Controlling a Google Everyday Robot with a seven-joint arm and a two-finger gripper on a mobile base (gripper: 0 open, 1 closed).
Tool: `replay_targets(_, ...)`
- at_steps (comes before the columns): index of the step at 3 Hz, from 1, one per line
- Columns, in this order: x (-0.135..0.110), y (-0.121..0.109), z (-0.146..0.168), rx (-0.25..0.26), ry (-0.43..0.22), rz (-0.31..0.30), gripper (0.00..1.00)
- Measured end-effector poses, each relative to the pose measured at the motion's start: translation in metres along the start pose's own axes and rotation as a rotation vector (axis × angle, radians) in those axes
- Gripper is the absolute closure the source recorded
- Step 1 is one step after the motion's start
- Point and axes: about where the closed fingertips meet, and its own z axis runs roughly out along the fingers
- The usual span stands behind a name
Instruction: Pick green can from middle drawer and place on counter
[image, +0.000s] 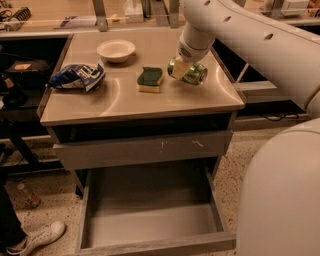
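The green can (189, 73) lies tilted on its side in my gripper (185, 67), which is opening around it at the right side of the counter (125, 102), just at or slightly above the steel top. The white arm comes down to it from the upper right. The middle drawer (150, 222) stands pulled open below the counter, and its flat grey bottom is bare.
A green-and-yellow sponge (150, 79) sits just left of the can. A white bowl (116, 50) and a blue chip bag (77, 76) lie further left. The robot's body (285, 200) fills the lower right. A person's shoe (36, 239) is on the floor at the left.
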Motion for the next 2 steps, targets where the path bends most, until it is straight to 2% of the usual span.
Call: replay_targets(2,0.0,0.0,0.0,0.0,0.0,0.0,0.12)
